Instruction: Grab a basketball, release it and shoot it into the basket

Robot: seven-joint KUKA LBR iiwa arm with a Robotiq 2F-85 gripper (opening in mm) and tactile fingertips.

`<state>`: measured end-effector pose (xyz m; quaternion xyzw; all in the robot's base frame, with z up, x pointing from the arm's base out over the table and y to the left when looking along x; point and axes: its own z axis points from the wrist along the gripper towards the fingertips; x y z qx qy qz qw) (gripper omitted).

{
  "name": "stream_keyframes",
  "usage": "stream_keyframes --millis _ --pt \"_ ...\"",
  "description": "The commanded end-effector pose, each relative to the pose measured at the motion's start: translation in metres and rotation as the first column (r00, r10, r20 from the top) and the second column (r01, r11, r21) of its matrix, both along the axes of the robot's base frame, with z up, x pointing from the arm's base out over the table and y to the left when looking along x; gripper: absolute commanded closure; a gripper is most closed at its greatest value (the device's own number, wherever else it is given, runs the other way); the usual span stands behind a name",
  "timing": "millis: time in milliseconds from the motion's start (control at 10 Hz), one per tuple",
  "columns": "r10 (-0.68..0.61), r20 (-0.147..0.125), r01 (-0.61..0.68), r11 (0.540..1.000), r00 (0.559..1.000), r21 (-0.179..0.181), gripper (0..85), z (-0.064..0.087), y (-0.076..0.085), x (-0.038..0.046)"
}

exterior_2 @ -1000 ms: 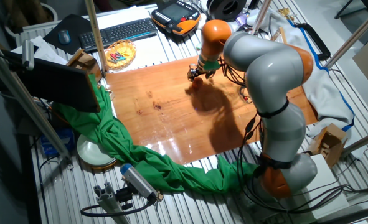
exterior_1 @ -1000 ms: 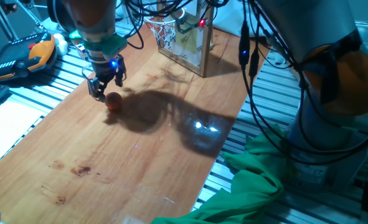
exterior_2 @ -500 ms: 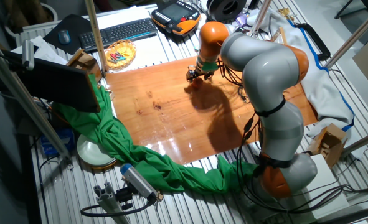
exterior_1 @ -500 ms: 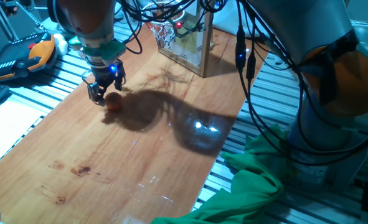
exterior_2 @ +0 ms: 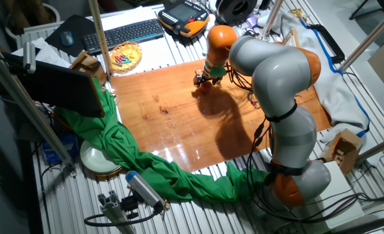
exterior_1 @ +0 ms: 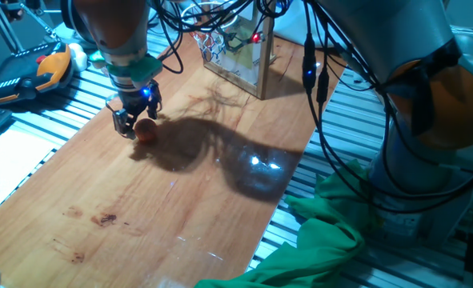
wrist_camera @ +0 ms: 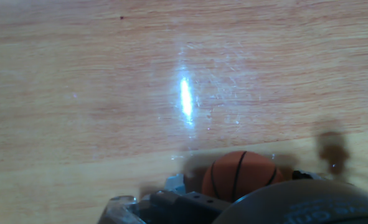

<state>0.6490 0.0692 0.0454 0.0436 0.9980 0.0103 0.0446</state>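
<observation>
**Claw at ball, not yet grasped**

Claw (exterior_1: 134, 124) is low on the worktop (exterior_1: 180, 200), fingers apparently straddling the one basketball (exterior_1: 146, 132); they're open, not closed on it. Ball sits on the wood. Grasp, lift, release and shot remain. One basket (exterior_1: 208, 36), far end, empty.

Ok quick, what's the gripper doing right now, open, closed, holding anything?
Gripper: down at the wooden table, right beside the basketball; the fingers are open, not holding the ball.
</observation>
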Motion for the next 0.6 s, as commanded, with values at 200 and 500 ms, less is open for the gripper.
stream_keyframes --millis 200,500 --pt "-0.002 0.005 0.002 1.0 1.0 -0.001 0.0 -0.0053 -0.0004 0.0011" --pt "-0.002 0.01 0.002 1.0 1.0 0.004 0.0 -0.0097 -0.0011 0.0004"
